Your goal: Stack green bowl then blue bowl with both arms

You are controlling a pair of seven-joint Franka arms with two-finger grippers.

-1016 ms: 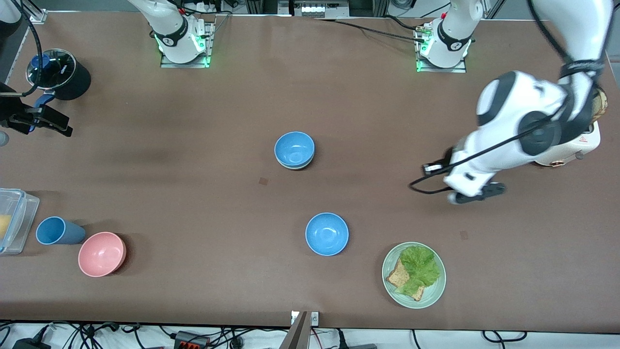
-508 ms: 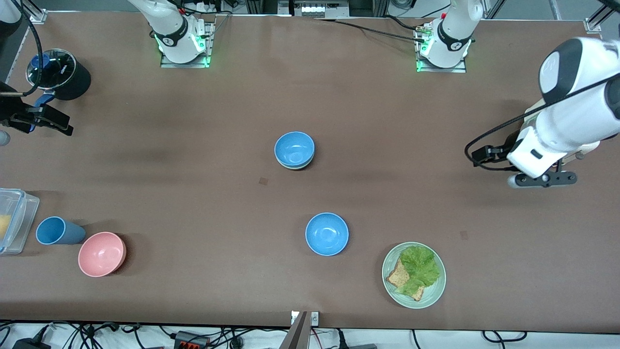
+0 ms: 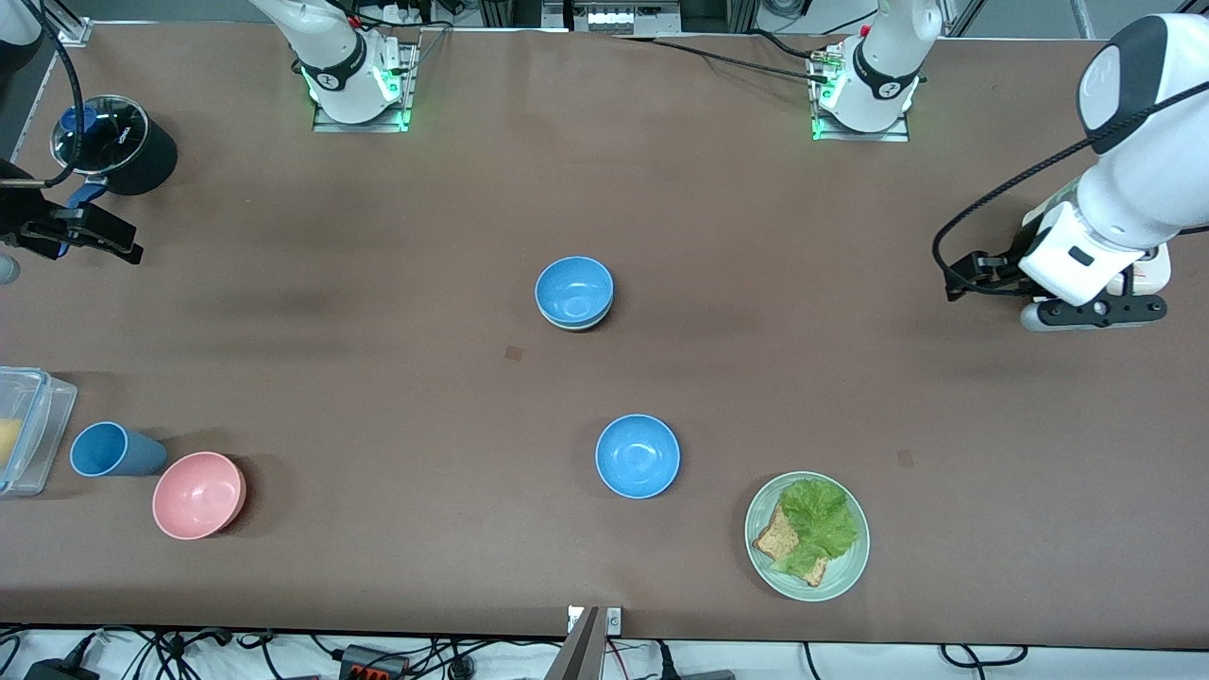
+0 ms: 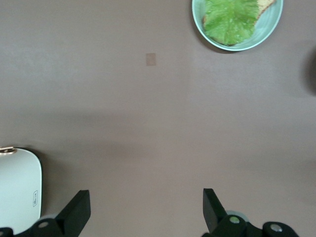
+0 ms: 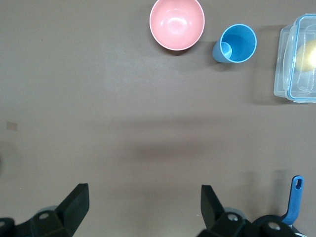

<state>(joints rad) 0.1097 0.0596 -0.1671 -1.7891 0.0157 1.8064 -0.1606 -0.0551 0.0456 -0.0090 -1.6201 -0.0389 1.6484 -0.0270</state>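
Found at mid-frame in the front view: a glossy round blue bowl (image 3: 573, 288), nested in what looks like the green bowl (image 3: 578, 326), the latter only a pale sliver under the rim, so hard to confirm. Lower in the frame, nearer the camera: a second blue bowl (image 3: 638, 456), smooth, empty and standing alone. Lower again, toward the left arm's end: a wide pale green plate (image 3: 845, 576) holding crinkled lettuce (image 3: 820, 515) over grainy brown bread (image 3: 776, 540). In the lower corner at the right arm's end: a matte pink bowl (image 3: 199, 495), empty; touching or just beside it, a blue cup (image 3: 111, 450) standing upright; and a clear plastic box (image 3: 28, 416) with something yellow inside. In the upper corner at that end: a black pot (image 3: 142, 156) with a glass lid. Left gripper (image 3: 1091, 312) (image 4: 145, 207) hanging at the frame edge at its own end, just beside a rounded white appliance (image 4: 19, 190), jaws spread wide, gripping nothing. Right gripper (image 3: 85, 241) (image 5: 143, 205) hanging at the other frame edge, just below the pot in the frame, jaws likewise spread and empty.
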